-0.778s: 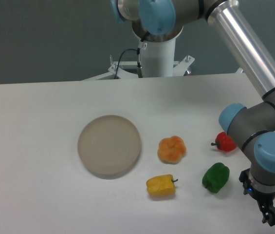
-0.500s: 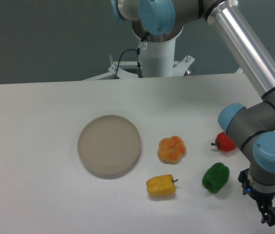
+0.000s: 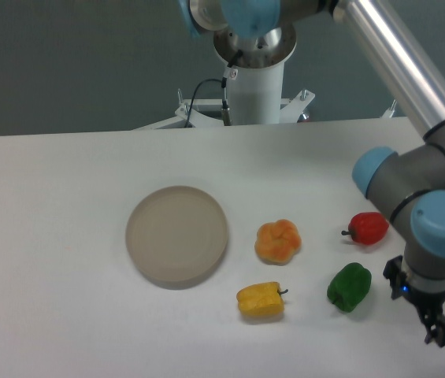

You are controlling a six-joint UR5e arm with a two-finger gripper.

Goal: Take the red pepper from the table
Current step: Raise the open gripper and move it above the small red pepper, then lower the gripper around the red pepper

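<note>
- Since the earlier frame the arm's elbow has shifted up and right, uncovering more of the red pepper [image 3: 368, 227], and the gripper [image 3: 438, 334] has edged up.
- The red pepper lies on the table [image 3: 64, 205] at right of centre, stem pointing left, just beside the arm's wrist.
- The gripper hangs in the lower right corner near the table's edge; I cannot tell whether its fingers are apart.
- The green pepper [image 3: 350, 287] sits below the red one, apart from it.
- The plate [image 3: 176, 235] has bare tabletop to its left.
</note>
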